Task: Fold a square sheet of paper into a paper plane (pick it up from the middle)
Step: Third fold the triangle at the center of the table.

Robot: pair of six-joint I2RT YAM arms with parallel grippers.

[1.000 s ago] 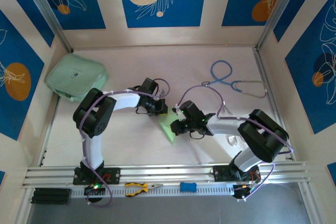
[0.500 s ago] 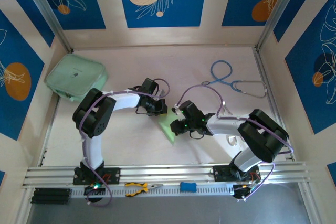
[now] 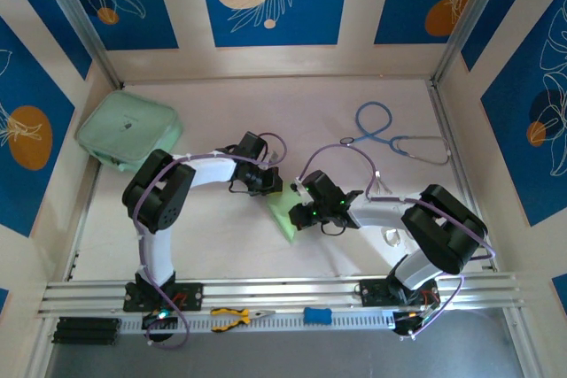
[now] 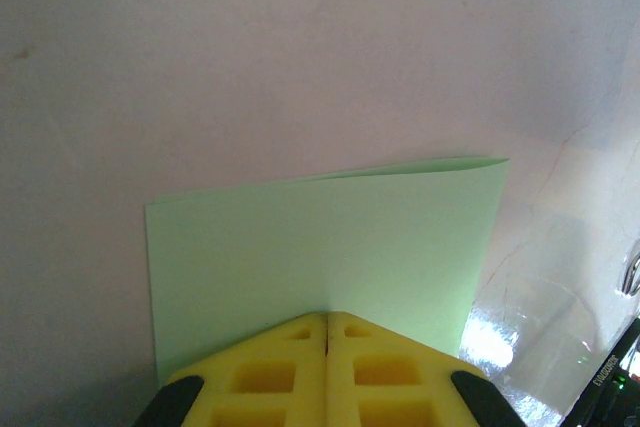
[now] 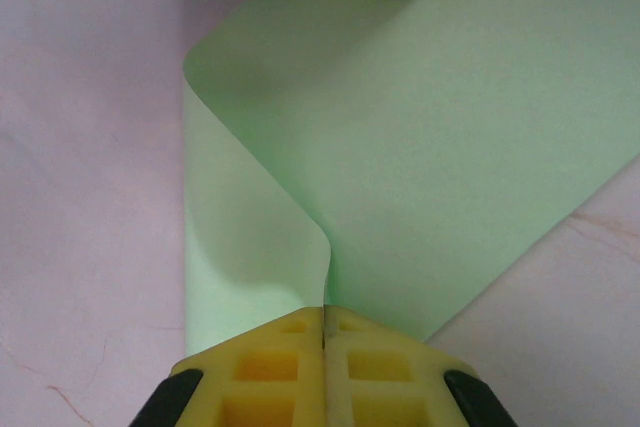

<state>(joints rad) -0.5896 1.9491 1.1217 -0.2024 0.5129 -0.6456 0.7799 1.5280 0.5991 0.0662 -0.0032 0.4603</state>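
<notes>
The square sheet of paper [image 3: 285,215] is thin and light green, and lies partly folded on the white table between my two grippers. My right gripper [image 5: 325,313] is shut on one edge of it. There the paper [image 5: 450,137] curls up from the table into the closed yellow jaws. My left gripper [image 4: 327,316] is shut as well, and its yellow fingertips rest on the flat sheet [image 4: 320,237] at the opposite side. From above, the left gripper [image 3: 271,186] sits at the sheet's far-left edge and the right gripper [image 3: 298,215] at its right edge.
A thick mint-green zip pouch [image 3: 130,133] lies at the back left. A blue stethoscope [image 3: 394,137] lies at the back right. Yellow-handled pliers [image 3: 235,316] and a small blue piece [image 3: 317,315] sit on the front rail. Panelled walls close in the table.
</notes>
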